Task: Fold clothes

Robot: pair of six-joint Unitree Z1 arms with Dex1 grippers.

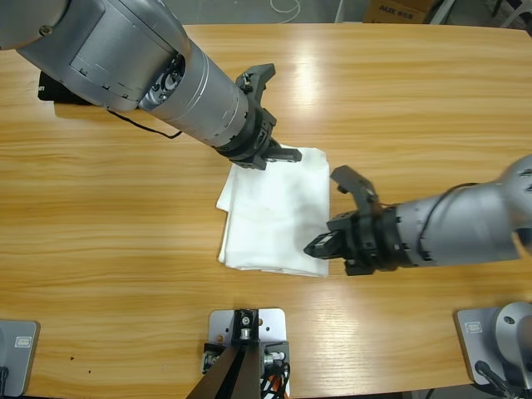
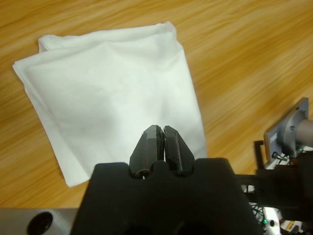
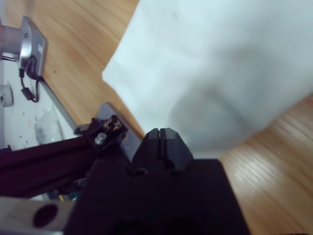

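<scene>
The clothes are a white T-shirt (image 1: 274, 212) folded into a compact rectangle at the table's middle; it fills the left wrist view (image 2: 112, 93) and the top of the right wrist view (image 3: 220, 63). My left gripper (image 1: 291, 155) reaches in from the upper left and hangs at the fold's far edge. Seen along the left wrist, this gripper (image 2: 160, 134) is shut over the cloth with nothing between its fingers. My right gripper (image 1: 314, 247) comes in from the right at the near right corner. In its own wrist view it (image 3: 163, 134) is shut, just off the cloth's edge.
A black object lies at the far left, partly hidden under the left arm. A cardboard box (image 1: 399, 10) sits beyond the table's far edge. Bare wooden table (image 1: 432, 116) spreads around the shirt.
</scene>
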